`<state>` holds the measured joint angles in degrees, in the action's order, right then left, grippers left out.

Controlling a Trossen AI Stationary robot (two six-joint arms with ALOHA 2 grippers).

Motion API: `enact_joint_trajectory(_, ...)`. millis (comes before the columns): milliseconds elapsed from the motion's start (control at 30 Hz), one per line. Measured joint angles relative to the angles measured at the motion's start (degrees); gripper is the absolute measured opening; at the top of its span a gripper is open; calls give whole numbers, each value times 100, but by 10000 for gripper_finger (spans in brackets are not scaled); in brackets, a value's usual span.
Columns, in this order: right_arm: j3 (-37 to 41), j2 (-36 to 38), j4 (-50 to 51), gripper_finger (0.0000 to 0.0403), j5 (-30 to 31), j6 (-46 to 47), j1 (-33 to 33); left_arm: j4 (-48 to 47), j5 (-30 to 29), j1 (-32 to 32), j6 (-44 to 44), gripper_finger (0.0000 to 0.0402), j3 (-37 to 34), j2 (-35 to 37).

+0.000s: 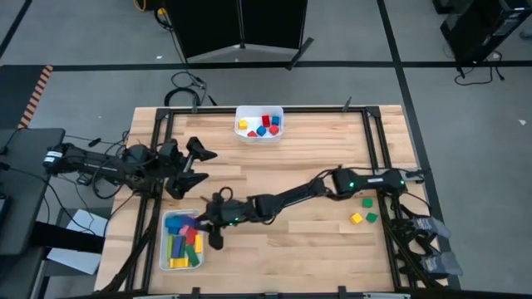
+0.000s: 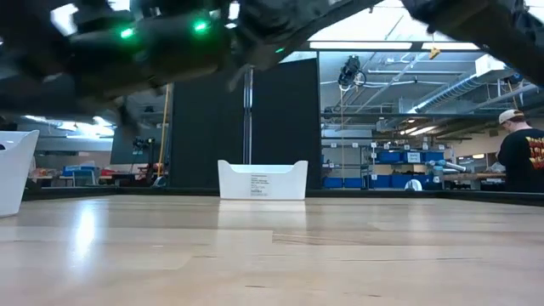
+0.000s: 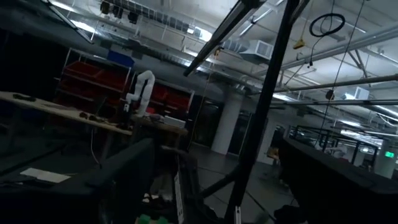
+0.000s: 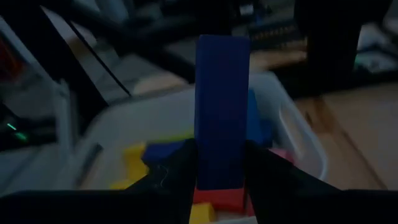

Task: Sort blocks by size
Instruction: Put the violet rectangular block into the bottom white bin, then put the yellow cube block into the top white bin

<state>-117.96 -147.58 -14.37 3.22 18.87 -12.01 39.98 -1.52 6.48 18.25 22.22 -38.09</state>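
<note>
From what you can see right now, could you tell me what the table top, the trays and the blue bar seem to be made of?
Table top: looks like pale wood, with visible plank seams and grain; fairly smooth, with a soft sheen in the low view.
Trays: probably white plastic, thin, rounded walls.
Blue bar, held upright in the right pincer over the near tray: solid, even colour, matte; painted wood or plastic, I cannot tell which.

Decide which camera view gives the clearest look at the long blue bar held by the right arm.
The right wrist view: the long blue bar stands upright, filling the frame's centre, clamped in the right hand above the white plastic tray. In the high view it shows only small. The low and left wrist views do not show it.
</note>
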Motion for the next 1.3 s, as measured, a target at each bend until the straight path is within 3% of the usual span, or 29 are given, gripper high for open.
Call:
enact_joint_trajectory(167, -1201, -725, 737, 159, 24, -9, -59, -453, 35, 11, 57, 353, 0, 207)
enact_joint_trajectory(300, -1586, -803, 1057, 205, 269, -247, -111, -608, 37, 81, 176, 353, -2, 222)
enact_joint_trajectory(400, -1588, -682, 1311, 239, 669, -594, -181, -669, 39, 179, 191, 353, -2, 221)
enact_joint_trajectory(500, -1586, -658, 1169, 257, 1484, -1155, -339, -761, 37, 312, 193, 353, -2, 221)
enact_joint_trajectory(867, -1172, -486, 898, 243, 3260, -1726, -777, -1000, -37, 758, 111, 353, -2, 219)
enact_joint_trajectory(967, -655, -167, 482, 235, 3607, -1740, -791, -982, -81, 789, 60, 353, -4, 220)
enact_joint_trajectory(1067, 353, 370, -352, 228, 3637, -1757, -796, -985, -87, 791, 57, 353, -4, 219)
enact_joint_trajectory(1300, 4215, 2601, -2163, 219, 4174, -1692, -791, -1104, -202, 793, 60, 353, -4, 191)
